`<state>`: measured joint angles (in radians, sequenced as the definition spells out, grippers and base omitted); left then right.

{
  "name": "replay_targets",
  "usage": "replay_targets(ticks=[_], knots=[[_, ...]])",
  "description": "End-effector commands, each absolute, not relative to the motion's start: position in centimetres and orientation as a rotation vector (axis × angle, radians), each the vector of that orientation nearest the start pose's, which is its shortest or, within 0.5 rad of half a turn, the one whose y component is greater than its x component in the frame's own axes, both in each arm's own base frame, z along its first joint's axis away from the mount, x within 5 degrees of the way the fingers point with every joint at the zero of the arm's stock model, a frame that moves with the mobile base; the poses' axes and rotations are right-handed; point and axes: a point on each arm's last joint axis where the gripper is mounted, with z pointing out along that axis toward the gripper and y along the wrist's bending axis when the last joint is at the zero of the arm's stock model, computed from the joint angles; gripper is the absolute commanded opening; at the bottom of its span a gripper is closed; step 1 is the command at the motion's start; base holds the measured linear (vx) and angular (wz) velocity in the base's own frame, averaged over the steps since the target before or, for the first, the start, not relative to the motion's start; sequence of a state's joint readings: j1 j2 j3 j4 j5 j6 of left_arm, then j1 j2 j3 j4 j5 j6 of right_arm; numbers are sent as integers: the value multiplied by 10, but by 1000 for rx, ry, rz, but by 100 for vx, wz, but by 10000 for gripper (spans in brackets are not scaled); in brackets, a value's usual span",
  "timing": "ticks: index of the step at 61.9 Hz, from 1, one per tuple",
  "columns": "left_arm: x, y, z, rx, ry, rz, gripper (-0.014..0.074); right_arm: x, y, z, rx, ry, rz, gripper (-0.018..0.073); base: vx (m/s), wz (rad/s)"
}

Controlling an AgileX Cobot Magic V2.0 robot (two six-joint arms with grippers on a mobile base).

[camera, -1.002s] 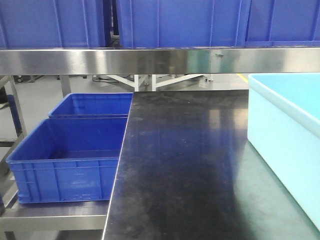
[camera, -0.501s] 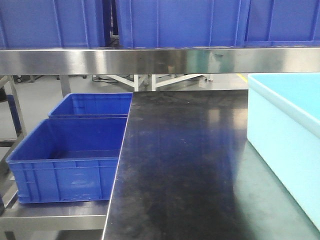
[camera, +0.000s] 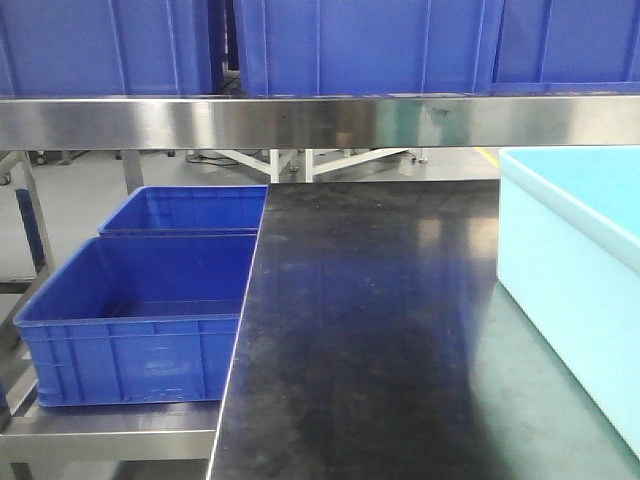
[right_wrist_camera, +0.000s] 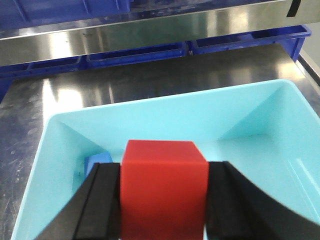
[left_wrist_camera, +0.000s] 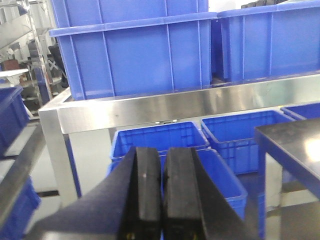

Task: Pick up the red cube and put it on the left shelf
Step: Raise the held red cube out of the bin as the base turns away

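Right gripper (right_wrist_camera: pixel 165 205) is clamped on the red cube (right_wrist_camera: pixel 164 175), holding it over the pale turquoise tub (right_wrist_camera: pixel 150 115) on the dark table (right_wrist_camera: pixel 125 80); a small blue block (right_wrist_camera: pixel 98 162) lies in the tub; left gripper (left_wrist_camera: pixel 161 185) has its pads pressed together, nothing between them

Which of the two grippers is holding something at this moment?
The right gripper: its jaws are clamped on the red cube, seen against the light-blue bin. The left gripper is shut with nothing between its pads.
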<state>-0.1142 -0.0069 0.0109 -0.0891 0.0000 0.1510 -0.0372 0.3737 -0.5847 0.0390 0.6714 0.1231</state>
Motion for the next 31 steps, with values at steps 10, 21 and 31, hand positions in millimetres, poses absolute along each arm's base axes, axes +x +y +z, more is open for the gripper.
replay_targets(ticks=[10,21,31], knots=[[57,-6,210,110,1430,-59,106,71,-1,338,156,1842,100,51,-2,-9],[57,-6,210,110,1430,-59,106,71,-1,338,156,1843,99,51,1,8],[57,-6,210,110,1430,-59,106,71,-1,338,156,1843,99,51,0,0]])
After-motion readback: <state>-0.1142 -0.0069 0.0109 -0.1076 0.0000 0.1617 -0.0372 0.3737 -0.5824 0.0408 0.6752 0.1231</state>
